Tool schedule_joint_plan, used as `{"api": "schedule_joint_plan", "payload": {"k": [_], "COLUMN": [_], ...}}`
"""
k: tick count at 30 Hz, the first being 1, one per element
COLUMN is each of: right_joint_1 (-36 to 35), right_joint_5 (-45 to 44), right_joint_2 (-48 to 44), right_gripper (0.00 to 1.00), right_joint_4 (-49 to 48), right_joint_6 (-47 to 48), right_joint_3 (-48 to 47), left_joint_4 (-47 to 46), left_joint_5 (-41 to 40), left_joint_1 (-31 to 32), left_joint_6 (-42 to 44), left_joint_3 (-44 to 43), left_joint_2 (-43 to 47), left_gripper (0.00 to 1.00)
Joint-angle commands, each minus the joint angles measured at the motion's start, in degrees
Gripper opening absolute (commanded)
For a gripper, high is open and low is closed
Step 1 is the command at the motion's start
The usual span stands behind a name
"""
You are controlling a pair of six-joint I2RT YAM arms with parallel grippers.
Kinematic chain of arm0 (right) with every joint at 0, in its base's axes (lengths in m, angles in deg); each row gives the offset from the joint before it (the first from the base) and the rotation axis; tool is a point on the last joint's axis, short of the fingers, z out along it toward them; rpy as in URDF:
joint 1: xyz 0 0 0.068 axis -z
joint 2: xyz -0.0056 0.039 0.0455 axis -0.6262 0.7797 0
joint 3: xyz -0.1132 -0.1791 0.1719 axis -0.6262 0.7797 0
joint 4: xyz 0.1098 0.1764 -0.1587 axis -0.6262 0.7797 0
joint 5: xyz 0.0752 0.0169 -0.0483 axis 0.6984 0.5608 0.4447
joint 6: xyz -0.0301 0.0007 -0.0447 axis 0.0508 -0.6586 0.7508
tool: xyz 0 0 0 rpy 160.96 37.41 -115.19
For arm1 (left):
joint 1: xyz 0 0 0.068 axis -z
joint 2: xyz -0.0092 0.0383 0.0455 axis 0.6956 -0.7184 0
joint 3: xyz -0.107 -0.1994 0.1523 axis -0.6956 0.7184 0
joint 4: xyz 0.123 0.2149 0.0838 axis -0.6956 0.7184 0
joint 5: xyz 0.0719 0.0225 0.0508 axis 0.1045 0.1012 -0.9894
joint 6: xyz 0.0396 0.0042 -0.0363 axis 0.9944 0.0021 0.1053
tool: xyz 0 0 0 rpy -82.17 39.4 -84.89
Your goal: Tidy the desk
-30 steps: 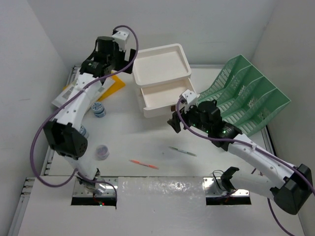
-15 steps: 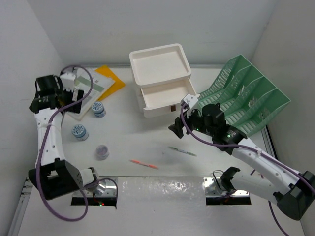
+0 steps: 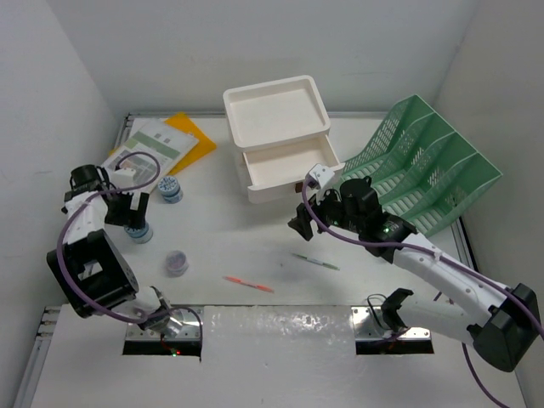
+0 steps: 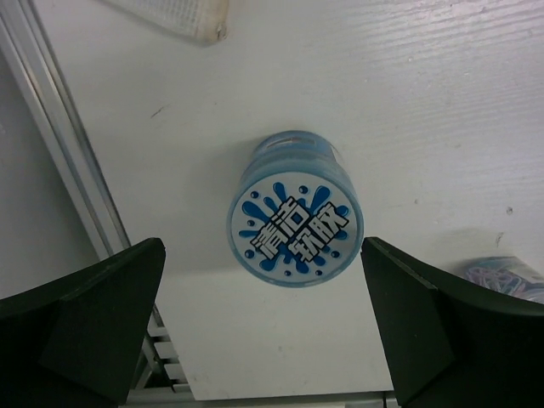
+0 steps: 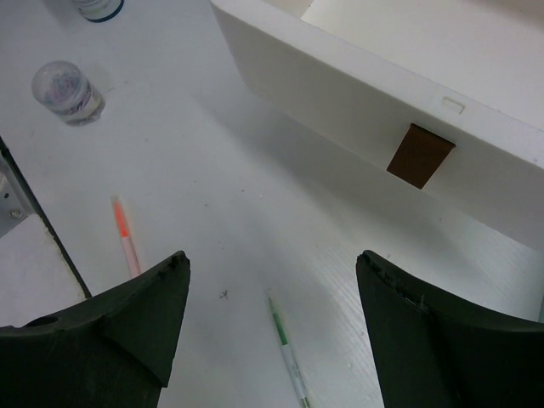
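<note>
Desk (image 3: 246, 255) fills view: stiff, slick, stuff slides on it. L tool (image 4: 262, 245) wide open over blue-lid jar (image 4: 295, 231) at desk's 9 o'clock. Jar prob. light, rigid, round: pinch across sides. R tool (image 5: 274, 257) open, empty; green pen (image 5: 285, 344) at its 6.

Green pen (image 5: 285, 348), end off-frame

Right hand (image 5: 272, 259) open, dark fingers (image 5: 110, 331) spread wide, nothing gripped, above the white worktop (image 5: 212, 170). White drawer unit (image 5: 340, 85) ahead, brown tab (image 5: 421, 155) on its front face. Orange pen (image 5: 125, 234) lies flat near the worktop's railed edge. Green pen (image 5: 287, 357) lies flat farther in, seen between the fingers. Small clear jar (image 5: 68, 91) upright near that edge, apart from both pens. Second jar (image 5: 98, 7) mostly cropped.
</note>
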Motion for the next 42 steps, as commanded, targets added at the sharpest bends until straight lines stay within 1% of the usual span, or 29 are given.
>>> {"api": "schedule_joint_plan", "payload": {"k": [1, 3, 6, 7, 9, 10, 11, 12, 14, 15, 17, 18, 21, 23, 26, 28, 29, 30, 31, 32, 34, 35, 36, 37, 38, 39, 40, 42], "right_joint_1": [-0.57, -0.57, -0.57, -0.66, -0.66, -0.75, -0.75, -0.75, -0.83, -0.75, -0.75, -0.92, -0.92, -0.92, -0.92, -0.92, -0.92, -0.83, -0.83, -0.83, -0.83, -0.83, -0.75, -0.83, -0.66, -0.66, -0.57, -0.48], "right_joint_5": [-0.88, -1.14, -1.66, -1.93, -2.19, -2.11, -2.11, -2.45, -3.07, -3.25, -2.81, -2.64, -2.72, -2.98, -4.47, -5.44, -5.88, -6.58, -7.20, -7.90, -10.45, -10.72, -12.11, -13.34, -13.70, -13.71, -13.45, -12.05], "right_joint_2": [0.06, 0.15, 0.41, 0.50, 0.41, 0.41, 0.32, 0.41, 0.59, 0.76, 1.03, 1.11, 0.94, 0.68, 0.24, -0.11, -0.29, -0.47, -0.73, -0.82, -1.17, -1.43, -1.61, -2.31, -2.84, -3.19, -4.32, -4.77], "right_gripper": [0.77, 0.77, 0.77, 0.77, 0.77, 0.77, 0.77, 0.77, 0.77, 0.77, 0.77, 0.77, 0.77, 0.77, 0.77, 0.77, 0.77, 0.77, 0.78, 0.78, 0.79, 0.80, 0.81, 0.81, 0.82, 0.82, 0.83, 0.85], "right_joint_4": [-2.33, -1.98, -1.54, -1.45, -1.45, -1.62, -1.71, -2.06, -2.06, -2.06, -2.24, -2.50, -2.50, -2.59, -2.59, -2.24, -1.63, -1.28, -0.84, -0.31, 1.45, 1.89, 2.59, 2.94, 3.21, 3.64, 3.65, 3.47], "right_joint_6": [-1.13, -1.05, -0.87, -0.87, -0.96, -0.96, -0.96, -0.87, -0.70, -0.69, -0.78, -0.78, -0.96, -0.87, -0.96, -1.05, -1.22, -1.48, -1.66, -1.66, -1.84, -1.92, -2.01, -2.01, -1.84, -1.66, -1.66, -1.31], "right_joint_3": [-2.16, -2.60, -2.78, -2.87, -2.95, -2.87, -2.78, -2.52, -2.60, -2.78, -3.04, -2.96, -2.78, -2.26, -1.64, -1.46, -1.46, -1.46, -1.46, -1.64, -1.90, -2.08, -2.16, -2.25, -2.51, -2.78, -3.04, -5.06], "left_joint_4": [-5.56, -6.36, -6.71, -6.97, -8.28, -8.82, -9.43, -10.39, -10.75, -10.67, -10.67, -11.01, -10.32, -9.00, -3.40, -0.31, 2.49, 3.74, 4.88, 6.54, 7.79, 8.05, 8.58, 8.58, 8.76, 8.84, 9.02, 9.20], "left_joint_5": [2.50, 2.58, 3.99, 4.25, 3.73, 3.47, 2.85, 2.76, 2.58, 2.58, 2.41, 2.41, 2.76, 3.98, 7.23, 10.74, 11.54, 12.51, 14.26, 14.88, 16.81, 17.69, 18.31, 17.79, 17.27, 16.83, 15.78, 15.07], "left_joint_1": [-0.48, -0.48, -0.48, -0.48, -0.48, -0.48, -0.48, -0.39, -0.31, -0.31, -0.39, -0.39, -0.39, -0.39, -0.30, 0.31, 1.62, 2.59, 3.90, 7.22, 11.54, 15.91, 17.87, 20.24, 24.87, 26.92, 30.68, 35.18], "left_joint_6": [1.09, 0.73, 0.12, 0.20, 0.12, 0.12, 0.03, 0.03, 0.03, -0.06, -0.06, -0.06, 0.12, 0.64, 0.65, 0.03, -0.41, -1.63, -2.25, -3.04, -5.76, -6.82, -9.09, -10.59, -11.82, -13.84, -14.73, -16.67], "left_joint_3": [1.28, 1.45, 1.72, 2.42, 3.38, 4.26, 4.62, 5.05, 4.80, 4.27, 4.27, 4.62, 4.53, 3.66, 0.06, -4.85, -6.70, -10.46, -12.32, -14.08, -19.36, -21.03, -24.87, -26.91, -28.85, -32.61, -34.30, -37.64], "left_joint_2": [-1.41, -3.09, -5.90, -6.17, -6.00, -5.91, -5.82, -5.82, -6.26, -6.69, -6.61, -5.91, -3.20, -1.43, 2.70, 5.60, 6.39, 8.05, 8.94, 9.64, 11.66, 12.11, 12.46, 12.20, 11.85, 10.72, 10.01, 8.07], "left_gripper": [1.00, 1.00, 0.94, 0.90, 0.85, 0.80, 0.78, 0.71, 0.63, 0.52, 0.41, 0.26, 0.00, 0.00, 0.00, 0.00, 0.00, 0.00, 0.00, 0.00, 0.00, 0.00, 0.00, 0.00, 0.00, 0.00, 0.00, 0.00]}}
